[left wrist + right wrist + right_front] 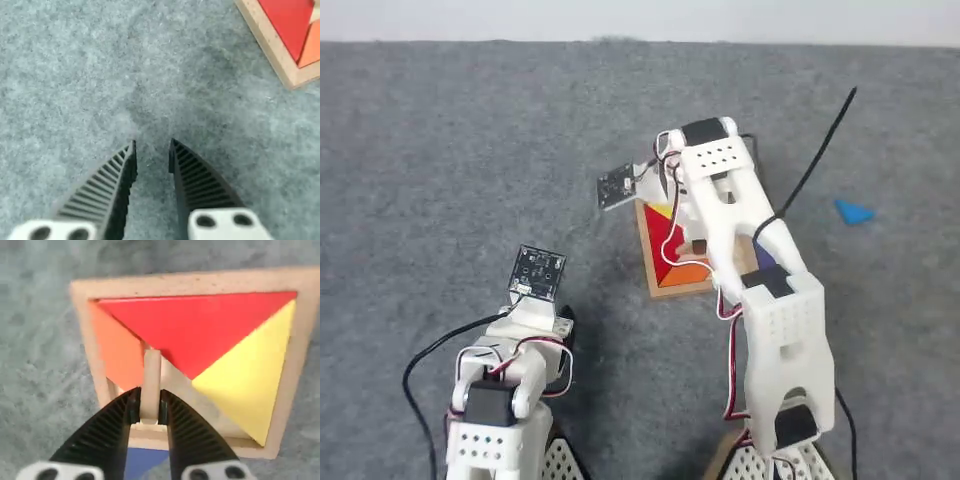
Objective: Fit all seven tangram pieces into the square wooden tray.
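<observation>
Right jaws pinch a pale piece over the tray; left idle.

Lower left of the high view, my left gripper (152, 150) hangs slightly parted and empty over the grey felt (440, 150). At centre, my right gripper (149, 394) is clamped on a pale wooden piece (151, 370) standing on edge. Its long axis points away from the jaws into the tray (190, 282), at the bare gap between orange piece (117, 357), red triangle (200, 330) and yellow triangle (250, 380). Far right, a blue triangle (855, 212) lies well apart, nearer my right arm.

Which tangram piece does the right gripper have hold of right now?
The plain unpainted wooden piece, held on edge in the right gripper over the square wooden tray. The red triangle, yellow triangle and orange piece lie flat in it.
</observation>
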Available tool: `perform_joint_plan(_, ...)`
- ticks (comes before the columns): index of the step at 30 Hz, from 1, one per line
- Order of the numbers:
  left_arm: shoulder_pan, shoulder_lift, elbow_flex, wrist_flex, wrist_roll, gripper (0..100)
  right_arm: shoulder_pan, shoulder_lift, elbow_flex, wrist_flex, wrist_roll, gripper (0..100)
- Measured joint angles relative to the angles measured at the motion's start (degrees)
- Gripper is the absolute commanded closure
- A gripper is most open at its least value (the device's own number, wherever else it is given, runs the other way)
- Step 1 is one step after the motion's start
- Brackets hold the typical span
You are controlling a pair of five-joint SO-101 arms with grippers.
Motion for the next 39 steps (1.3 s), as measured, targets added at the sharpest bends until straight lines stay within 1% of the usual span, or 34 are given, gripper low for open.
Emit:
perform_joint_plan(6,0.0,0.0,0.0,0.0,0.0,90,0.1,0.0,-0.2,0.4,0.8,99.1)
perform_joint_plan(11,0.0,0.0,0.0,0.0,0.0,90,0.1,1.0,-0.2,0.4,-1.3,99.1)
perform_joint_plan(21,0.0,0.0,0.0,0.0,0.0,90,0.0,3.3,-0.2,0.4,-1.4,98.7)
perform_joint_plan(28,0.0,0.0,0.0,0.0,0.0,90,0.0,3.3,-0.2,0.4,-1.4,86.2)
perform_joint_plan(39,0.0,0.0,0.0,0.0,0.0,90,0.1,3.3,-7.6,0.4,-1.4,86.3)
